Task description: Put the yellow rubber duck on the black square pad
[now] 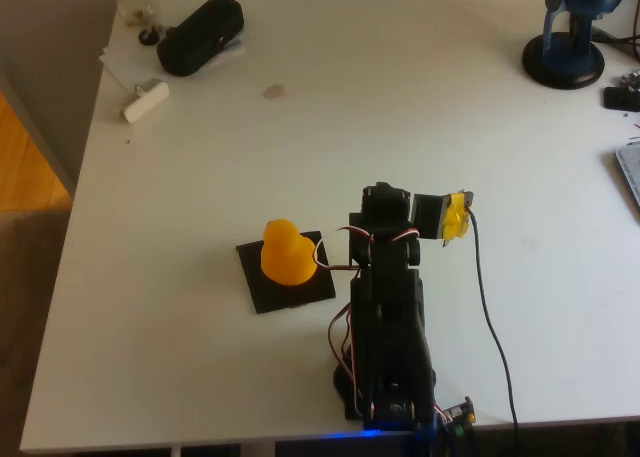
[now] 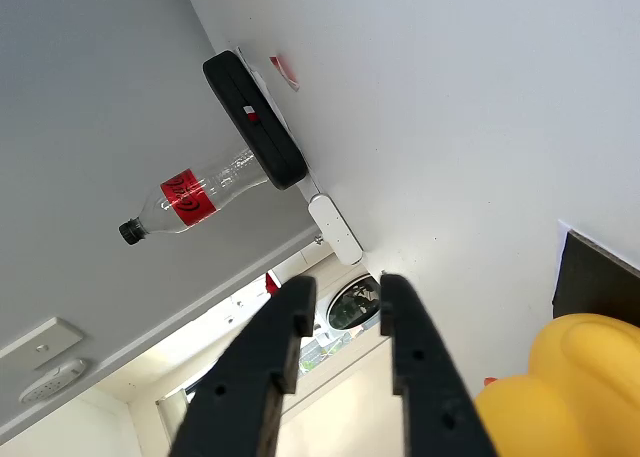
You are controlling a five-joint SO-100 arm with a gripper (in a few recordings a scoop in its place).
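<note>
On the white table (image 1: 520, 227), I am sitting folded back near the front edge, my gripper (image 2: 347, 312) holding nothing, its 2 black fingers (image 2: 285, 327) standing slightly apart with only a narrow gap between them. The yellow rubber duck (image 1: 286, 253) is resting upright on the black square pad (image 1: 262, 293), which is lying toward the front of the table, just to the left of my arm in the overhead view. I am judging the placing step as done: the duck is sitting within the pad's outline, toward its back edge, and I am clear of it. What the next move calls for, in my judgement, is little more than keeping my arm away from the duck so that nothing nudges it off the pad.

The duck is showing as a glossy orange-yellow figure with a rounded body and a smaller rounded top; in the wrist view its smooth flank is looming at the lower right, with a corner of the pad beside it. The pad is looking thin, flat and matte.

At the table's far left corner a black oblong case (image 1: 200, 35), a plastic bottle (image 2: 195, 197) and a small white block (image 1: 146, 100) are lying well apart from the duck.
</note>
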